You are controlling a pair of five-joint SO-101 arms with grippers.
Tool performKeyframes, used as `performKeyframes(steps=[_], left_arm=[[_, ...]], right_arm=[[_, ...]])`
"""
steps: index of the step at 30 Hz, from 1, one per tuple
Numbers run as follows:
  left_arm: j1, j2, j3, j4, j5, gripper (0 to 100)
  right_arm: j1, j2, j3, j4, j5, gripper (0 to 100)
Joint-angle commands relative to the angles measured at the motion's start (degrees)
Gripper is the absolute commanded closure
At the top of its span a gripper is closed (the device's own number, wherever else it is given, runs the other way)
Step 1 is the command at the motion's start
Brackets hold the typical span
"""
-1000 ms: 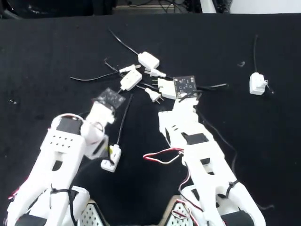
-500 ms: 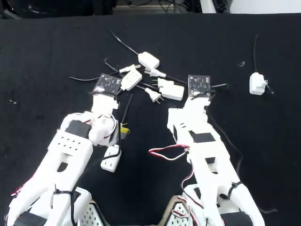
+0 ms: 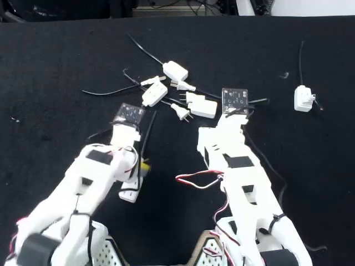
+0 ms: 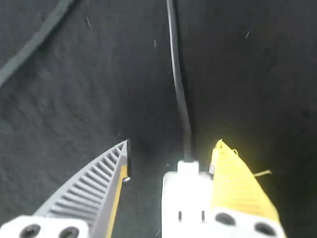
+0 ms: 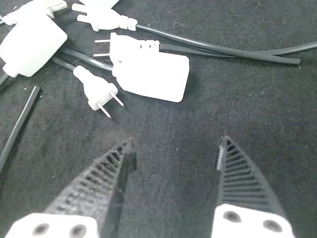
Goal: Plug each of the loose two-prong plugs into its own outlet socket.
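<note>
White on black: draws the open left gripper (image 4: 172, 146) back astride the outlet socket (image 4: 185, 208), nothing clamped yet, seemingly readying a pickup; keeps the right gripper (image 5: 177, 141) wide, empty, beyond it by a loose plug (image 5: 94, 89).

The high view looks down over the whole tabletop (image 3: 50, 61). The left wrist view looks past the left gripper (image 4: 172, 145), close to the surface. The right wrist view, past the right gripper (image 5: 177, 141), shares the white plugs (image 5: 94, 89) with the high view.
</note>
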Motion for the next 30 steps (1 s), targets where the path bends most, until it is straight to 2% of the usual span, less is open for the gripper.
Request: performKeyframes(steps=[1,6,11,15,23,27,30], left_arm=[[-1.89,7.74,-8.92,2.81,2.29,73],[-3.91,12.13,-17.27,9.41,5.36,75],[-4.26,14.95,-17.8,9.85,5.36,97],[-4.35,15.91,-17.8,10.02,5.36,94],[-9.63,15.82,-18.33,10.11,5.8,97],[-12.0,14.15,-18.42,10.11,10.2,97],[-11.3,10.37,-19.56,12.66,10.9,97]], right_arm=[[0.79,-2.07,-1.01,-1.05,-0.62,74.4],[0.79,-2.07,-1.01,-1.05,-0.62,74.4],[0.79,-2.07,-1.01,-1.05,-0.62,74.4],[0.79,-2.07,-1.01,-1.05,-0.62,74.4],[0.79,-2.07,-1.1,-1.05,-0.62,74.4],[0.79,-2.07,-1.1,-1.05,-0.62,74.4],[0.79,-2.07,-1.1,-1.05,-0.62,74.4]])
